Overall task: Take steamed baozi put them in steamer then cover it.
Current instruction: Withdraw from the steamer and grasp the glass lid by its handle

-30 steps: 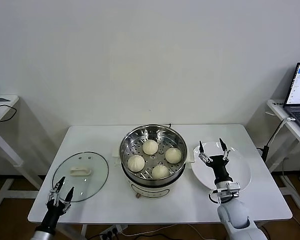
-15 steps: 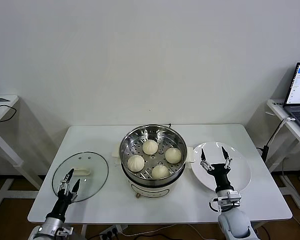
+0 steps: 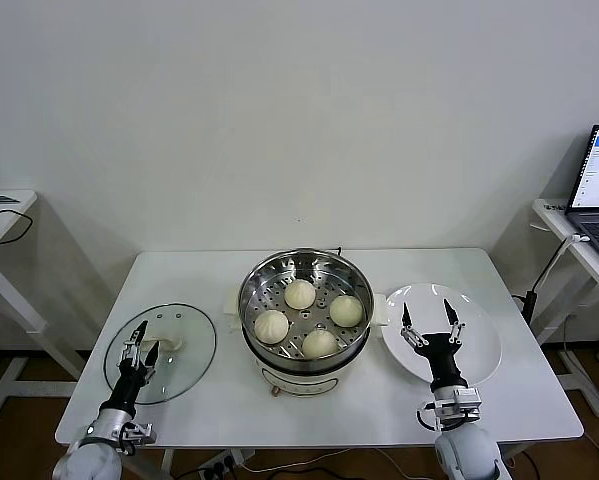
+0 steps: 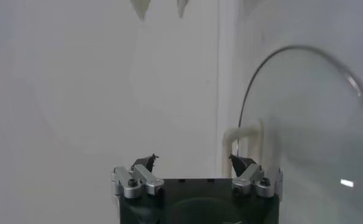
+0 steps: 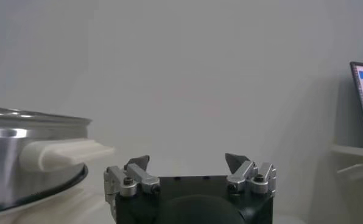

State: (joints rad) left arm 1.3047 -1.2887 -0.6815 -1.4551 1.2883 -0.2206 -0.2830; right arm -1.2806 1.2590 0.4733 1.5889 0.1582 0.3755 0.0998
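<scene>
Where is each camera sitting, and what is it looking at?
Head view: sits high on the robot, looking down at the white table with the steamer holding four baozi, the glass lid and the plate; both hands show, the left hand open over the lid, the right hand open over the plate.
Left wrist view: sits on the left arm, facing the lid; its own open hand shows.
Right wrist view: sits on the right arm, facing the wall beside the steamer; its open hand shows.
Shared: the head and left wrist views both show the lid.
</scene>
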